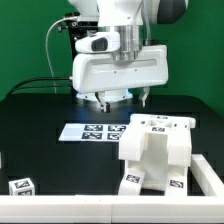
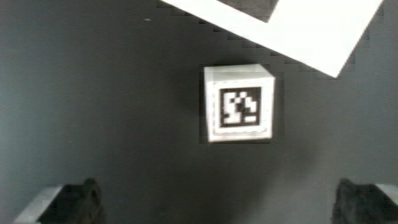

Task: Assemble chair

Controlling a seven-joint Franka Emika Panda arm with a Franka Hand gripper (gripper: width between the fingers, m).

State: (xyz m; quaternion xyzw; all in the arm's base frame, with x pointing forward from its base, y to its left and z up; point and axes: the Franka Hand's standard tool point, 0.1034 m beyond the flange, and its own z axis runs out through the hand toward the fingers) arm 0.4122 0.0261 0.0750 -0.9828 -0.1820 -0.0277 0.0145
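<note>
The partly built chair (image 1: pixel 155 150), a blocky white body with square tags, stands on the black table at the exterior view's right. A small loose white tagged piece (image 1: pixel 20 186) lies at the front left. My gripper (image 1: pixel 122 100) hangs open over the table behind the marker board (image 1: pixel 95 131), holding nothing. In the wrist view a small white block (image 2: pixel 240 104) with one tag lies on the black surface ahead of my gripper (image 2: pixel 217 206). The block is apart from both dark fingertips (image 2: pixel 71 205), which stand wide.
A white slanted part (image 1: pixel 205 180) lies at the front right, beside the chair body. A corner of a flat white surface (image 2: pixel 294 28) shows beyond the block in the wrist view. Green wall behind the table.
</note>
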